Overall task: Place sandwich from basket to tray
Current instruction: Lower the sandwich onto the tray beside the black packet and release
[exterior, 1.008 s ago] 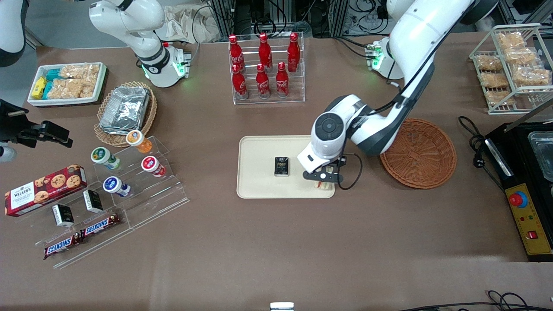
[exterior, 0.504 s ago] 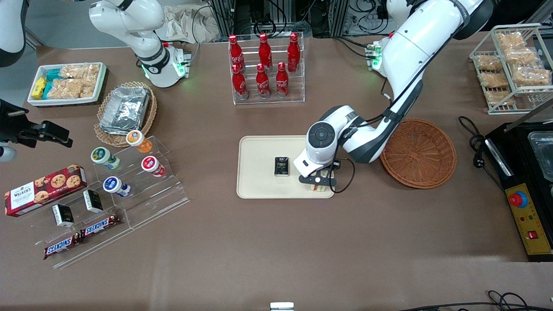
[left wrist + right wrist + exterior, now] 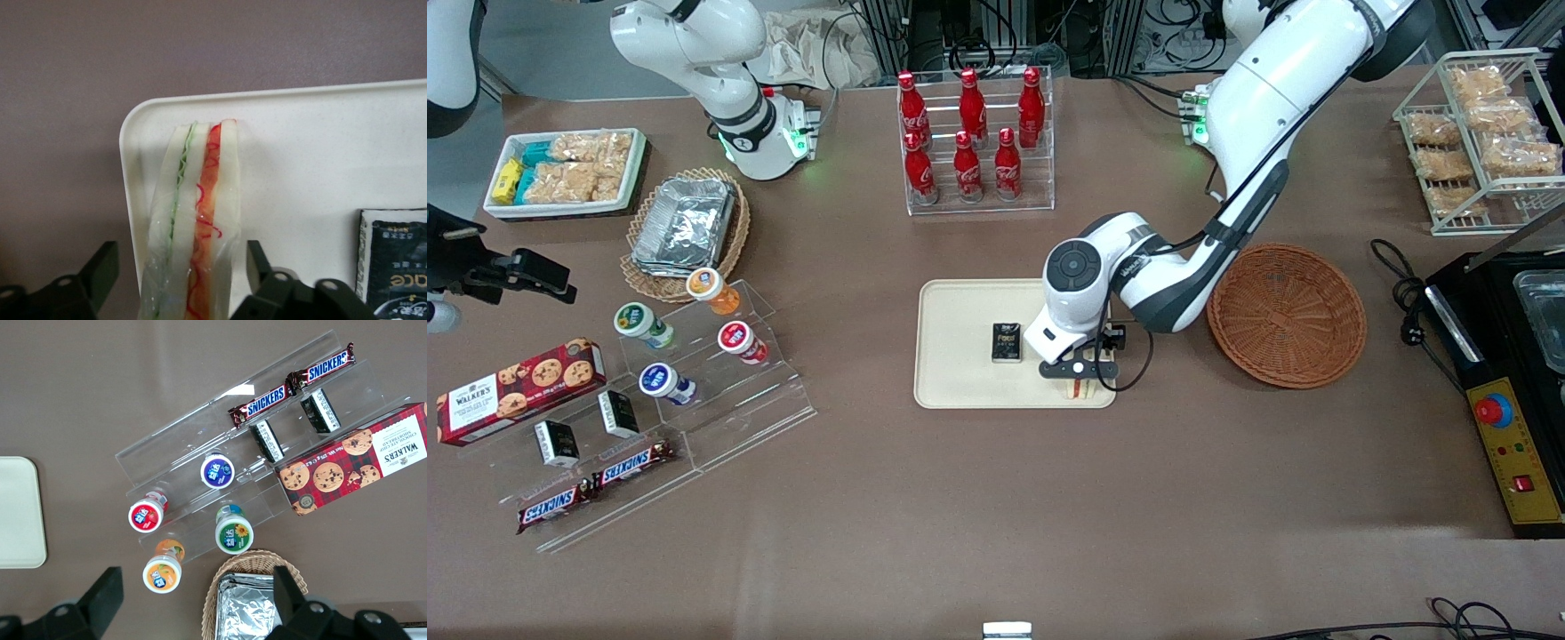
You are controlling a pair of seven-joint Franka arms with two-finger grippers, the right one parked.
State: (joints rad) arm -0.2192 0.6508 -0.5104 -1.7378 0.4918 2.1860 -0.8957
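Over the tray's [image 3: 960, 356] corner nearest the basket [image 3: 1287, 316] and the front camera, the gripper [image 3: 1080, 380] was seen low, with the sandwich [image 3: 1083, 388] standing on edge between its fingers. Compared with a second earlier, the wrist had been shifted toward the parked arm's end of the table and slightly farther onto the tray; the sandwich was carried along with it. In the left wrist view the sandwich [image 3: 193, 220] was seen upright on the tray [image 3: 300, 153], close to the rounded corner, with the green and red filling lines facing the camera. The fingers [image 3: 100, 267] were spread wide, a clear gap showing on each side of the wedge, so nothing was being clamped. That was judged as a release just made: the sandwich was set down inside the rim and the basket was left empty. A small black packet [image 3: 1008, 342] was lying on the tray just beside the wrist, toward the parked arm's end, apart from the sandwich. The placement was judged effectively done; only a straight lift clear was thought to remain, with tipping of the on-edge wedge being the main risk.
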